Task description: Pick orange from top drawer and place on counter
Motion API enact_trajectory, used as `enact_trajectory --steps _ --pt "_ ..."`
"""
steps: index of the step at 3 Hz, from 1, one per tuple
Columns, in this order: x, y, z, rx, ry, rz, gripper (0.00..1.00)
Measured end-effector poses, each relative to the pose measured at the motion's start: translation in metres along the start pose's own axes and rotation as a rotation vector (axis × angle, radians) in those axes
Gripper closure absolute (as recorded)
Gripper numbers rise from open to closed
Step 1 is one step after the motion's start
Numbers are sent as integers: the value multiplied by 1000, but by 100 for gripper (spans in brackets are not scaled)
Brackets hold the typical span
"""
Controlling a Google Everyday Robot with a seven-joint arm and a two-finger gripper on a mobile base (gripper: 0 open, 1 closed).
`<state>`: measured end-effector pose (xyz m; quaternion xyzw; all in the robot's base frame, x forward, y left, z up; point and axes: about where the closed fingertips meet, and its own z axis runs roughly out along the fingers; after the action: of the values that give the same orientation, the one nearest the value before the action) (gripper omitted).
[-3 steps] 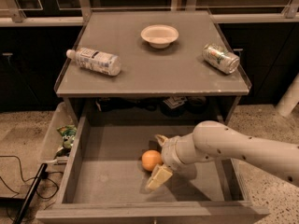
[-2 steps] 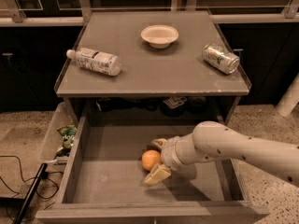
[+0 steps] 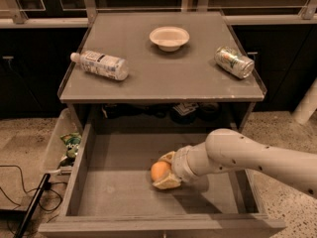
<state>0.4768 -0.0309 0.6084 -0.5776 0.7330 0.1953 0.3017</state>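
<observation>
Bottle point(image 3: 101, 65) lies at nine o'clock on the table point(image 3: 163, 86), a white bowl point(image 3: 169, 37) at twelve, a can point(image 3: 234, 62) at three. Below, mid-floor in the top drawer point(image 3: 119, 192), the orange point(image 3: 158, 170) sits clamped between the fingers point(image 3: 167, 184) of the gripper point(image 3: 159, 172), whose arm enters from three o'clock.

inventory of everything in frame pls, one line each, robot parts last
counter: 1, grey, above the open drawer
bowl: 1, white, upright, back centre of counter
bottle: 1, clear with pale label, lying on counter's left side
can: 1, green and silver, lying on counter's right side
top drawer: 1, grey, pulled open below counter
orange: 1, orange, on drawer floor, near centre
bin: 1, pale, left of drawer
snack bag: 1, green, in the bin
cables: at least 1, black, floor at lower left
arm: 1, white, reaching into drawer from the right
tool: 1, pale, inside drawer, shut around the orange
</observation>
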Motion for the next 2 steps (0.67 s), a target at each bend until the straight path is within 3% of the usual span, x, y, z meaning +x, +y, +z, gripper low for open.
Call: enact_trajectory --steps 1,2 --pt "0 2 -2 -4 2 5 88" --pt "-21 5 -29 -4 17 -20 100"
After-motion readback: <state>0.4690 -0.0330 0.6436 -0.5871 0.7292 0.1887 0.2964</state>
